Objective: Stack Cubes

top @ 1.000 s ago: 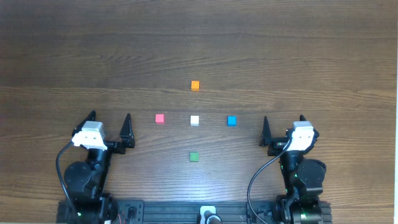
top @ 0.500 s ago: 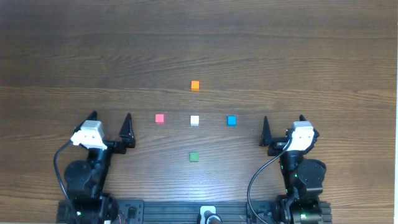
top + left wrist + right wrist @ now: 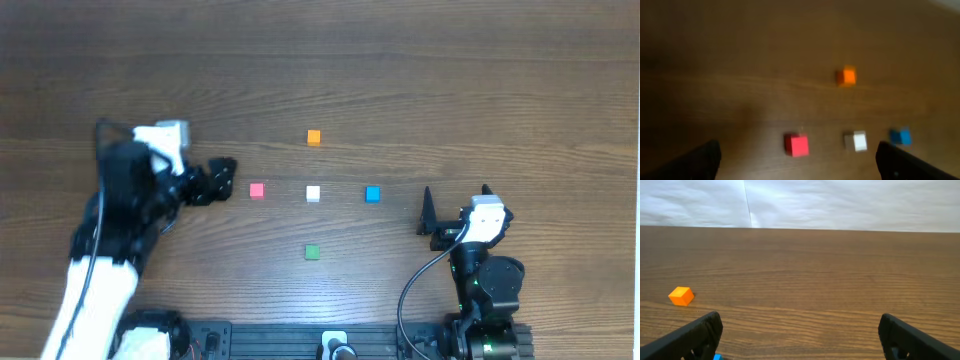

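Black left tool (image 3: 222, 178) and right tool (image 3: 456, 194) gape empty; blue cube (image 3: 716, 357) partly cut off.

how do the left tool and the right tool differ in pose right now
The left tool is out over the table with the pink cube just ahead, its arm stretched. The right tool sits back, short of the blue cube, arm folded. In the top view the left tool points sideways toward the pink cube, the right tool up the picture. Both are open and hold nothing.
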Tool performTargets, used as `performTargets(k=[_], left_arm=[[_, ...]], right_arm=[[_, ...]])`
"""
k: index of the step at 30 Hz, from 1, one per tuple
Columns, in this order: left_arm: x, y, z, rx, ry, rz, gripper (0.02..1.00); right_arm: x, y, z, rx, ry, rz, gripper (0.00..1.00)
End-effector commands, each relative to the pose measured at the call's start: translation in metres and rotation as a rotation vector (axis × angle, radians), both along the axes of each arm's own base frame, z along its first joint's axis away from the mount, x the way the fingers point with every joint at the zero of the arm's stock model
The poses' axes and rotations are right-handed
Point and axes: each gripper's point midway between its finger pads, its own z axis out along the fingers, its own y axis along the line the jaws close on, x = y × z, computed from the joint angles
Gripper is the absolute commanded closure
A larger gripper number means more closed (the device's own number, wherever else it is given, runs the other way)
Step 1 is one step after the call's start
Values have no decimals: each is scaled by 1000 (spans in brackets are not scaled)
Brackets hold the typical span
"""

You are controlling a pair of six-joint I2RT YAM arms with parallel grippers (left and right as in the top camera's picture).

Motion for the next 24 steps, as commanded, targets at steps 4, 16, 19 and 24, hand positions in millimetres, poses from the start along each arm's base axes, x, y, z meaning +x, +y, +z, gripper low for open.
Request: performTargets(k=[4,16,19,24], left_arm=[[18,-39,-52,143,275,-51,25],[9,-61,-118,312,467,2,40],[7,-63,-122,342,467,2,47],[1,-60,-126,373,486,31,66]], right_arm=[[0,3,-2,1,-3,13,7],[0,3,-2,1,-3,13,7],[0,3,-2,1,-3,13,7],[0,3,-2,1,-3,13,7]])
